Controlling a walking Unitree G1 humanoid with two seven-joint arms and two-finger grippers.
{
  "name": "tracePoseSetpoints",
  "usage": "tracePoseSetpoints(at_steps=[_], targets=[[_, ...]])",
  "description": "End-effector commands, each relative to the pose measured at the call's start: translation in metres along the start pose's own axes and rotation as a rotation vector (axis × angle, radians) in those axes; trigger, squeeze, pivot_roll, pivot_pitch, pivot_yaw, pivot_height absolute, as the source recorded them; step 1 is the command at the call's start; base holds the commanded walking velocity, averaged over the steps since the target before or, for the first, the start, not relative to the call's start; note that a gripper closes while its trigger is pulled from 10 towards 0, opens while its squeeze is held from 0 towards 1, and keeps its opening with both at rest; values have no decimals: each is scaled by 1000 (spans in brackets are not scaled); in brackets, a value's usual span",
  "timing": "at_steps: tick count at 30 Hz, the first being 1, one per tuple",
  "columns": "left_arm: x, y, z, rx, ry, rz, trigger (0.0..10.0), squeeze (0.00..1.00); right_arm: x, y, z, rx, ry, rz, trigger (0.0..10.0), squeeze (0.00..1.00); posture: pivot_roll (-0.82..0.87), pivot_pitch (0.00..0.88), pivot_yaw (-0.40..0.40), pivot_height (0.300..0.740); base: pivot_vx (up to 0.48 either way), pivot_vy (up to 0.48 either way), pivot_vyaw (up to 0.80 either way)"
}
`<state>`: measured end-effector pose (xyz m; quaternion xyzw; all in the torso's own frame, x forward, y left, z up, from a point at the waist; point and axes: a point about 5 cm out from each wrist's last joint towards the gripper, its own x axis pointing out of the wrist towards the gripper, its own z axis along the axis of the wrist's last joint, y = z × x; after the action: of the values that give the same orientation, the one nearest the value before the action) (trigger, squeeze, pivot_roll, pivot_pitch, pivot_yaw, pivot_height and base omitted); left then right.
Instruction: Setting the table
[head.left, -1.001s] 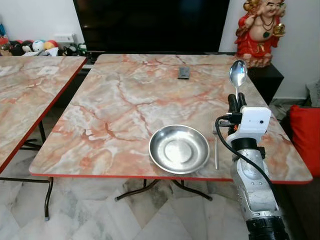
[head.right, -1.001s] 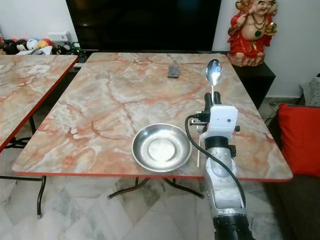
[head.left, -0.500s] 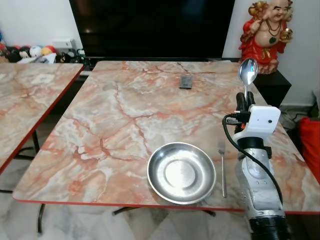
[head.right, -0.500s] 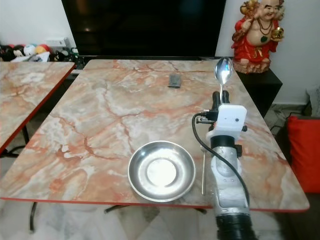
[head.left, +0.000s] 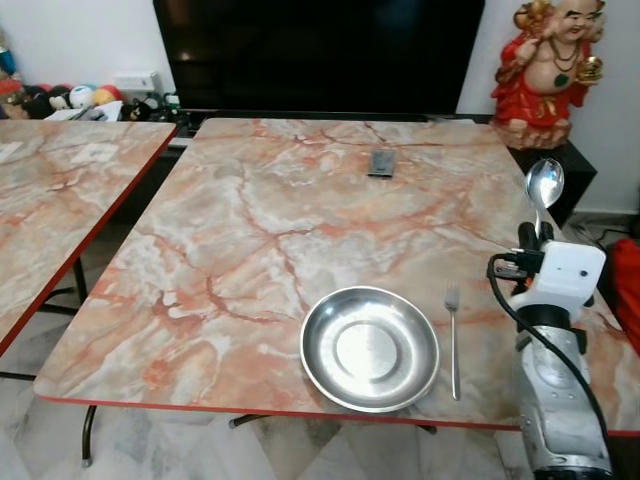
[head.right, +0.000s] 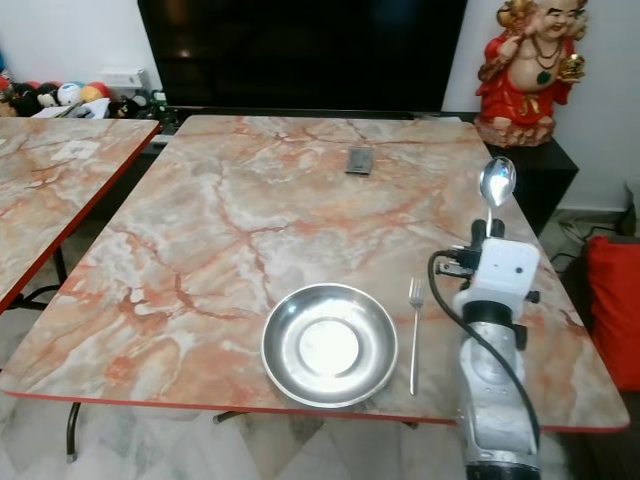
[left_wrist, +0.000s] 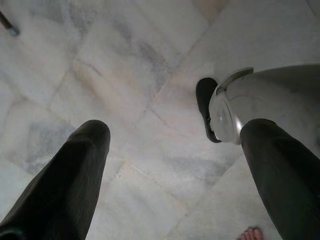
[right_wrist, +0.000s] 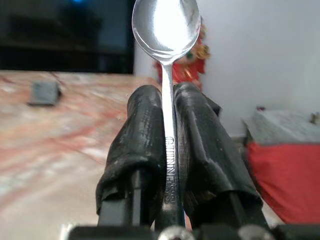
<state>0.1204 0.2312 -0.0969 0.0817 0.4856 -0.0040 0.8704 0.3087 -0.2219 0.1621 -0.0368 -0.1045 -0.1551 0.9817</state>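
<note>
A round steel plate (head.left: 370, 347) sits near the front edge of the marble table (head.left: 280, 200). A fork (head.left: 453, 335) lies just to its right, tines pointing away from me. My right gripper (head.left: 533, 235) is shut on the handle of a spoon (head.left: 544, 185), held roughly level with the bowl pointing away from me, over the table's right side and right of the fork. In the right wrist view the spoon (right_wrist: 166, 30) is pinched between the two black fingers (right_wrist: 145, 130). My left gripper (left_wrist: 177, 130) hangs open over the floor.
A small dark flat object (head.left: 382, 161) lies at the table's far side. A second marble table (head.left: 60, 190) stands at the left. Behind are a dark TV (head.left: 320, 50) and a red statue (head.left: 550, 55). A red cushion (head.left: 630, 290) is at the right. A person's toes (left_wrist: 250, 233) show on the floor.
The camera has come closer to the table. My right arm with the spoon has shifted right relative to the plate, and the whole fork now shows left of it.
</note>
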Motion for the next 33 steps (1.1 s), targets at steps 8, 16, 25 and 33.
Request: tracePoseSetpoints(at_steps=[8, 16, 25, 33], targets=[[-2, 1, -7, -22, 29, 5, 10000, 0, 1, 11, -28, 85, 206, 41, 10000, 0, -28, 93, 22, 740, 0, 0, 0], [-2, 0, -7, -24, 29, 5, 10000, 0, -5, 15, -46, 94, 307, 55, 10000, 0, -23, 98, 23, 740, 0, 0, 0], [-1, 0, -7, -22, 28, 3, 10000, 0, -6, 26, -58, 104, 366, 91, 10000, 0, -18, 102, 21, 740, 0, 0, 0], [-2, 0, -7, -24, 28, 5, 10000, 0, -2, 37, -61, 115, 382, 111, 10000, 0, -13, 105, 23, 740, 0, 0, 0]])
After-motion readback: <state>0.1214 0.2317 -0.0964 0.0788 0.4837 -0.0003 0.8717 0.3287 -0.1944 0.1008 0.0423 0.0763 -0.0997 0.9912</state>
